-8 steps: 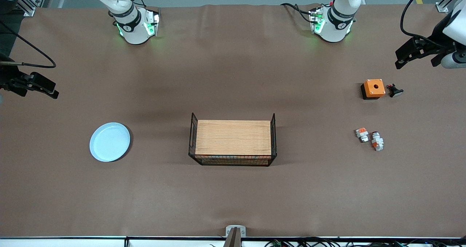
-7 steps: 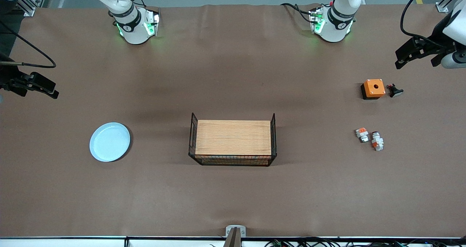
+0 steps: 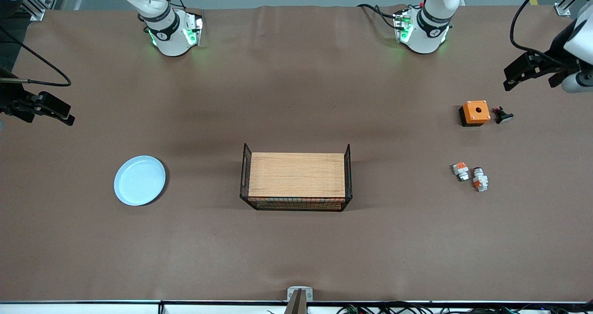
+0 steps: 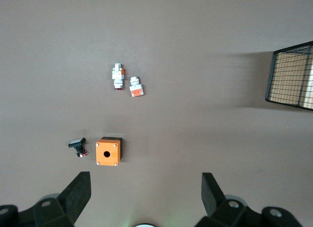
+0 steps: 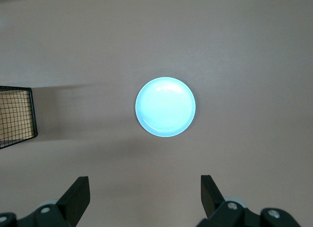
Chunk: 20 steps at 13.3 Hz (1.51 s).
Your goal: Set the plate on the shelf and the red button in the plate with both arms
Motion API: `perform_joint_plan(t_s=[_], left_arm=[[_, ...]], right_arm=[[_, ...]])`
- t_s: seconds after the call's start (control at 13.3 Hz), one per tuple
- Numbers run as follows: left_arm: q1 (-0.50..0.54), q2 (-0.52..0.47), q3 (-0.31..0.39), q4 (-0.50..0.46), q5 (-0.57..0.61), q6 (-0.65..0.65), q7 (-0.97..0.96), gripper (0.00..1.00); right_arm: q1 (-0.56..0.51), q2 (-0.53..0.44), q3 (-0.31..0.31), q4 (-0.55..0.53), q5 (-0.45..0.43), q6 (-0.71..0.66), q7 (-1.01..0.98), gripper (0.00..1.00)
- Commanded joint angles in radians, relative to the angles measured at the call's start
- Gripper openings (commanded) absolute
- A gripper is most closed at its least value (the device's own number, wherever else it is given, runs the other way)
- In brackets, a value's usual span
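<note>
- Left claw [image 4: 145, 195] hangs wide over the counter [image 3: 296, 96], near its own end.
- Right claw [image 5: 145, 196] hangs wide too.
- The plate [image 3: 139, 180] and the red button [image 3: 480, 179] lie well apart.

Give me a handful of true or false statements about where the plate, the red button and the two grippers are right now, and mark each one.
1. The plate lies flat on the table toward the right arm's end. True.
2. The red button sits inside the wire basket. False: it lies on the table toward the left arm's end, beside a shorter white-and-orange block.
3. The left gripper is open and holds nothing. True.
4. The right gripper is shut on the plate. False: it is open, up above the plate, apart from it.
5. The orange box lies nearer to the front camera than the red button. False: it lies farther from it.
</note>
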Motion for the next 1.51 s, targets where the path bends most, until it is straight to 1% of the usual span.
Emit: perform_joint_plan(t_s=[0.0,0.15,0.23,0.38,0.45,0.53,0.68,0.83,1.05,1.13,1.28,1.43], left_arm=[[0.051,0.082,0.010,0.018,0.000,0.022,0.021,0.99],[0.088,0.145,0.012,0.004,0.001,0.084,0.021,0.99],[0.106,0.164,0.010,-0.028,0.000,0.131,0.021,0.99],[0.140,0.175,0.010,-0.147,0.001,0.309,0.021,0.99],[0.157,0.182,0.010,-0.209,0.001,0.411,0.023,0.99],[0.157,0.213,0.012,-0.258,0.003,0.506,0.023,0.99],[0.157,0.285,0.012,-0.303,0.064,0.634,0.023,0.99],[0.167,0.355,0.012,-0.341,0.080,0.766,0.020,0.99],[0.220,0.444,0.010,-0.347,0.081,0.854,0.021,0.97],[0.244,0.470,0.010,-0.350,0.084,0.888,0.023,0.96],[0.263,0.513,0.010,-0.361,0.084,0.952,0.023,0.94],[0.263,0.532,0.006,-0.364,0.084,0.957,0.023,0.93]], right_arm=[[-0.014,0.004,0.008,0.020,-0.003,-0.015,-0.007,1.00],[-0.012,0.005,0.008,0.018,-0.003,-0.015,-0.007,1.00],[-0.012,0.012,0.008,0.018,-0.005,-0.011,-0.007,1.00],[-0.011,0.016,0.008,0.018,-0.012,-0.011,-0.009,1.00],[-0.003,0.016,0.008,0.017,-0.035,-0.014,-0.007,1.00],[-0.002,0.021,0.008,0.015,-0.046,-0.016,-0.007,1.00],[-0.001,0.022,0.010,0.011,-0.047,-0.018,-0.009,1.00],[-0.012,0.047,0.008,0.003,-0.049,-0.045,-0.015,1.00],[-0.060,0.113,0.008,0.003,-0.054,-0.044,-0.020,1.00],[-0.076,0.136,0.008,0.003,-0.067,-0.039,-0.035,1.00],[-0.103,0.177,0.008,-0.005,-0.078,0.004,-0.087,1.00],[-0.144,0.241,0.010,-0.029,-0.077,0.076,-0.093,1.00]])
